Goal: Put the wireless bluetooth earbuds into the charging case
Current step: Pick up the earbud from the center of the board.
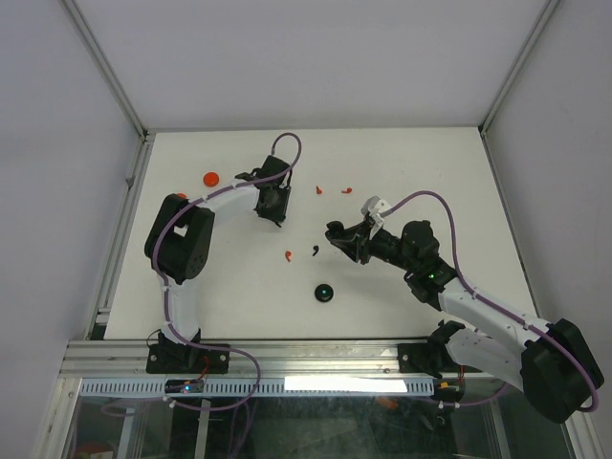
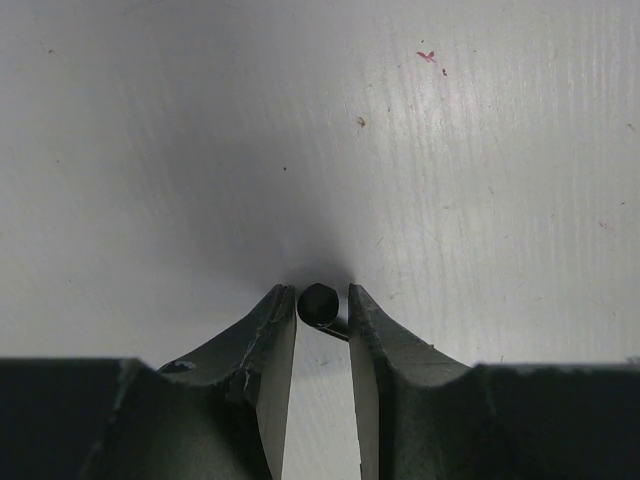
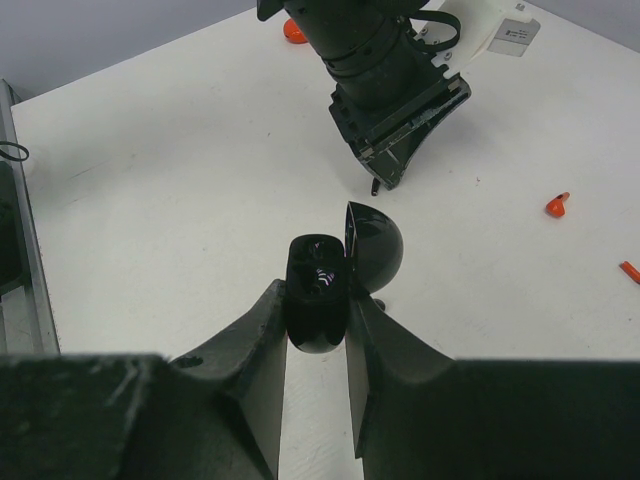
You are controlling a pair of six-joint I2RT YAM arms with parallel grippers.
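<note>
Black earbud lying on the desk between the open jaws of the left gripper, head at the fingertips, stem slanting toward the right finger. The right gripper clamps the open charging case, well apart from it. Step in hand, apparently: picking up the earbud. The next move calls for closing the left jaws on the earbud and lifting it.

1. A white desk, lightly scuffed, with faint red specks.
2. A round red disc lying towards the desk's far left.
3. A round black disc with a green spot, nearer the front.
4. An aluminium rail along the near edge.
</note>
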